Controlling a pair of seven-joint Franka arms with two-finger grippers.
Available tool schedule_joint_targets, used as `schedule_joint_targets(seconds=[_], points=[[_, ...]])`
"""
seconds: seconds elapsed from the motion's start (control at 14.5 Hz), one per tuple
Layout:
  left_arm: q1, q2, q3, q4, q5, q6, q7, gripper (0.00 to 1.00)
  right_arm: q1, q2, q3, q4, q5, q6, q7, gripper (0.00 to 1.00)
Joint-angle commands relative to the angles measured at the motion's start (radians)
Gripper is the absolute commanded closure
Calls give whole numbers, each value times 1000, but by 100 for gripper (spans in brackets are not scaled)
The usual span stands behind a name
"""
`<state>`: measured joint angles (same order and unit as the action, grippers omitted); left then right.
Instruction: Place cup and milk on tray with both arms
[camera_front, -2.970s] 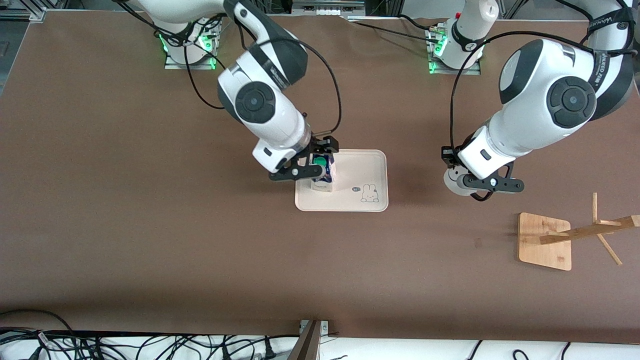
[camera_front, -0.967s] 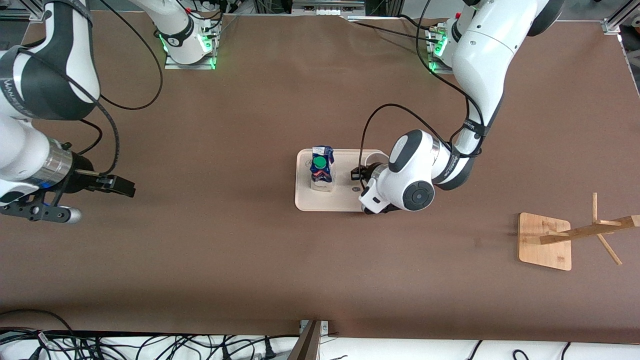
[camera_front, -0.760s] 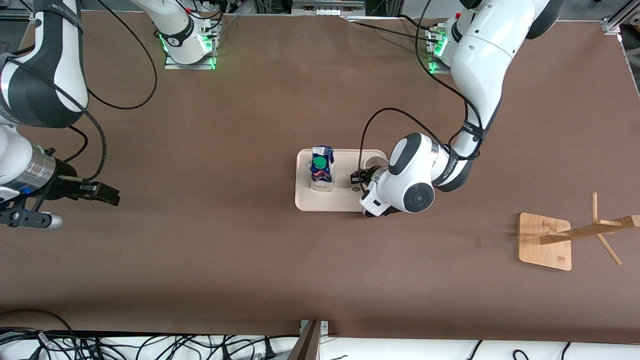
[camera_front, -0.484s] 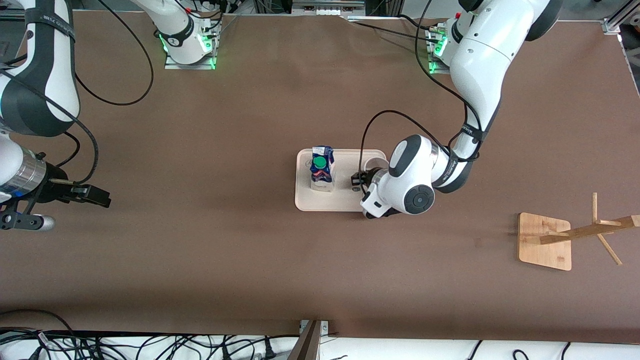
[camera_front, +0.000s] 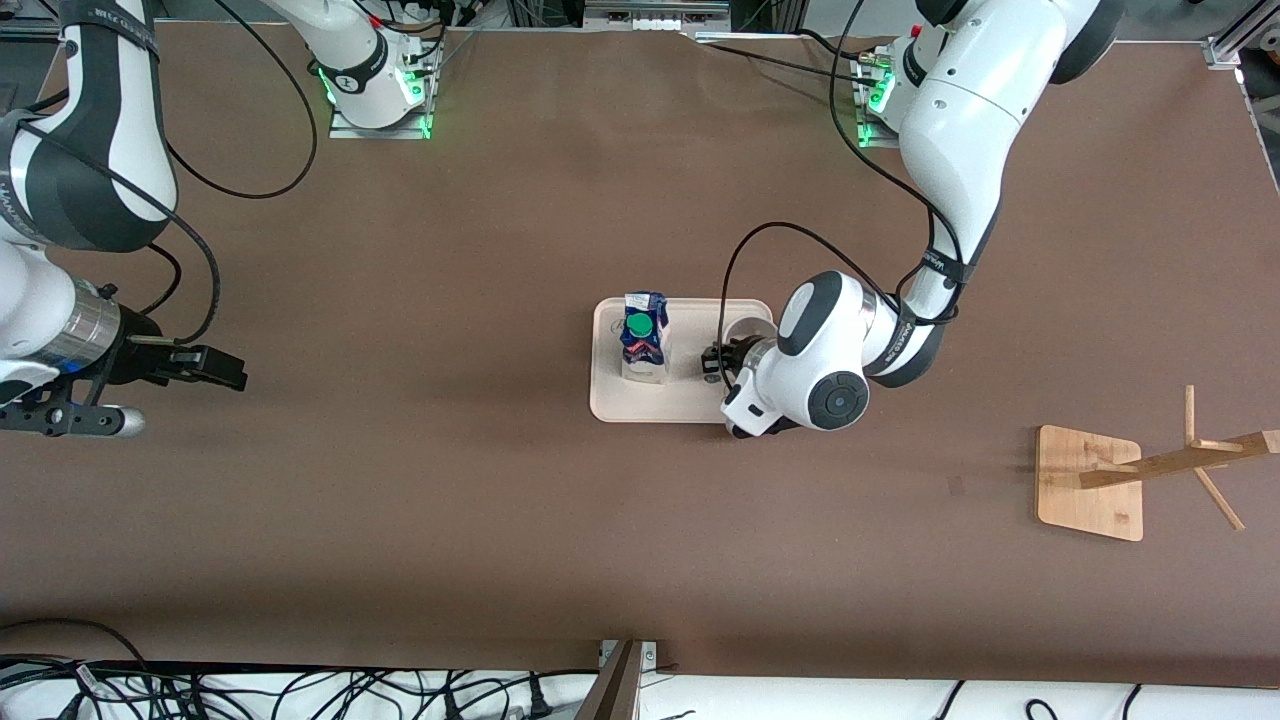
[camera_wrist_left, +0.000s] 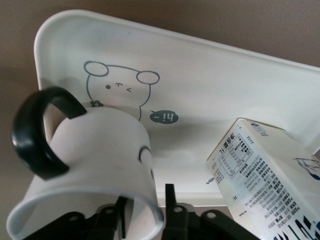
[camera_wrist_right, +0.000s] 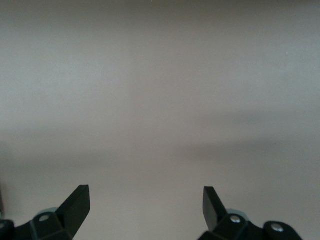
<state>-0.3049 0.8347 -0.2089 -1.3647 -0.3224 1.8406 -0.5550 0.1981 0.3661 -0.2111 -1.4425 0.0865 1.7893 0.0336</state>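
The cup (camera_front: 747, 323) stands on the tray (camera_front: 620, 405), at the tray's end toward the left arm, with its long axis upright and its open mouth facing up. In the left wrist view its black loop handle (camera_wrist_left: 35, 135) points away from the milk (camera_front: 643, 342), and the tray's rabbit drawing (camera_wrist_left: 117, 85) shows just past its body. The left tool (camera_wrist_left: 145, 202) is down at the cup's rim, astride the wall, and the left arm's wrist hides most of the cup from the front camera. The tool is opening to let the cup go. The milk stands upright on the same tray toward the right arm's end, apart from the cup, with its long axis vertical and its green cap (camera_front: 639, 325) facing up. The tray lies flat near the middle of the table (camera_front: 450, 520), its long sides running from one arm's end to the other. The right tool (camera_wrist_right: 145, 195) hangs idle over bare table at the right arm's end, spread wide and grasping nothing. A wooden stand (camera_front: 1090, 482) sits toward the left arm's end, nearer to the front camera than the tray.
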Motion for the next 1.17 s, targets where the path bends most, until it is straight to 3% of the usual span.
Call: schedule_joint_targets(seconds=[0.0,0.07,0.28,0.48,0.69,0.9,1.11], points=[[-10,14,3,29,-14,-8,-3,17,-112,-32,116,-38,-20,24,-29,0],[-10,6,5,29,-7,-8,15,0,-141,-33,139,-38,-21,25,-26,0],[10,-25,5,30,-6,-18,12,0,-152,-58,134,-27,-21,9,-21,0],[26,-86,6,29,25,-24,9,0,-157,-49,73,-3,-19,-22,-24,0],[87,-158,8,24,69,-24,13,0,-167,-44,75,-4,-17,-15,-21,0],[134,-227,6,24,187,-24,15,0,-169,-47,81,-19,-19,8,-18,0],[207,-327,5,16,203,-40,18,0,-166,-56,84,-36,-25,19,-20,0]])
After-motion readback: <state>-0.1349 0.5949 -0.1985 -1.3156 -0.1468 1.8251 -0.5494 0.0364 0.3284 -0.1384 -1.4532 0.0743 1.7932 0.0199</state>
